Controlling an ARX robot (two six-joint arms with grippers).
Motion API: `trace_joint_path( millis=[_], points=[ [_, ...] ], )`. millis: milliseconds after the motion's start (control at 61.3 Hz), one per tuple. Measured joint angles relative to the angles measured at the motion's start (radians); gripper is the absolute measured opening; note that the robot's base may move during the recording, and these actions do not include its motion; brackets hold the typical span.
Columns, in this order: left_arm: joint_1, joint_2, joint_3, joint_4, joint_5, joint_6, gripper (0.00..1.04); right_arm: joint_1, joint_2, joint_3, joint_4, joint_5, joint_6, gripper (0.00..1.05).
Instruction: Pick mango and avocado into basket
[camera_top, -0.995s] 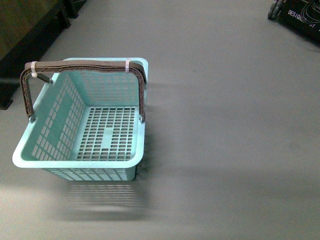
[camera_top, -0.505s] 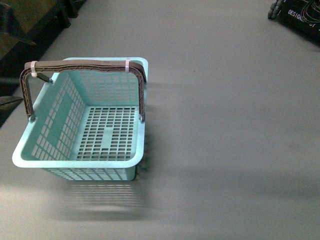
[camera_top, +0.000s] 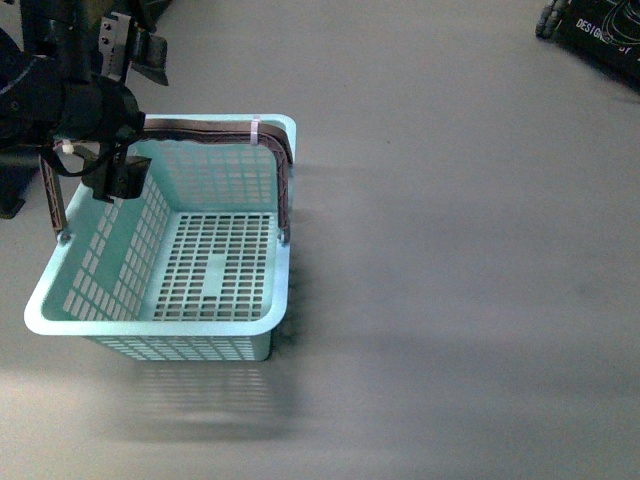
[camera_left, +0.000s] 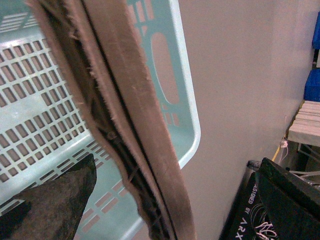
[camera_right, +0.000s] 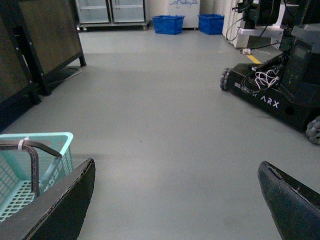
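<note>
Starting at the basket's near rim: its lattice floor is bare, and neither mango nor avocado shows in any view. Bare floor lies wide open beside the basket on the right arm's side, where the right gripper hangs spread and empty. Over the basket's far corner the left gripper gapes, holding nothing, just above the brown handles. A descent here could, I judge, snag them and drag or tip the basket. Beyond the basket, well apart, stand a dark cabinet and a wheeled robot base.
</note>
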Motion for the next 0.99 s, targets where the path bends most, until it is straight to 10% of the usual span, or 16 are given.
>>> trace_joint_path(
  millis=[163,652,995],
  points=[
    [-0.01,0.074,0.097,-0.049,-0.021,0.034,0.95,0.0,0.0,0.0,0.0,0.0,0.0,0.96],
    [-0.035,0.19,0.28,-0.153,-0.02,-0.039,0.18,0.0,0.0,0.0,0.0,0.0,0.0,0.96],
    [-0.06,0.021,0.017,-0.052,0.003,-0.121,0.16,0.0,0.0,0.0,0.0,0.0,0.0,0.96]
  ],
)
